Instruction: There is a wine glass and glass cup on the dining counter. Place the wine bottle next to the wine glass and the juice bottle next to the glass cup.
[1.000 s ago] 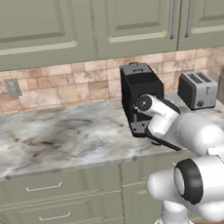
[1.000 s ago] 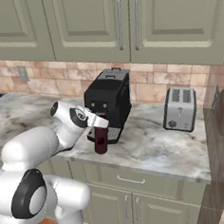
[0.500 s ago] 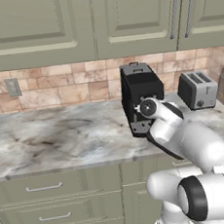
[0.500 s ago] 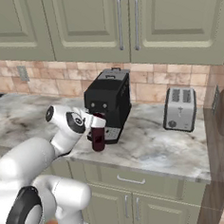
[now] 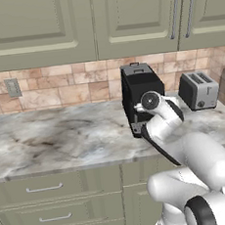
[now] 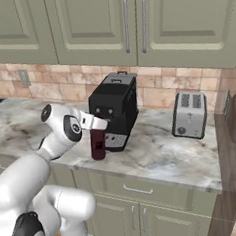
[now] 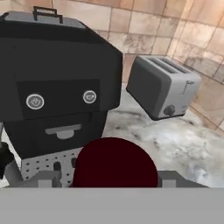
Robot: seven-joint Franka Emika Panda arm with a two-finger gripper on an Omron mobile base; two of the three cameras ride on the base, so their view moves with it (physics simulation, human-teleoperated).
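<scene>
The juice bottle, tall and dark maroon, is upright just in front of the black coffee machine, close to the worktop's front edge. My gripper comes at it from the left and is shut around its upper part. In the hand view its round maroon top sits between my fingers. Whether its base touches the marble I cannot tell. In the left base view my own forearm hides the bottle. The wine bottle, wine glass, glass cup and dining counter are out of view.
A black coffee machine stands directly behind the bottle. A silver toaster is to its right. The marble worktop stretches left, with tiled backsplash and green cabinets above.
My arm has folded lower and the hand, with the juice bottle in it, has shifted slightly left, away from the coffee machine's front.
</scene>
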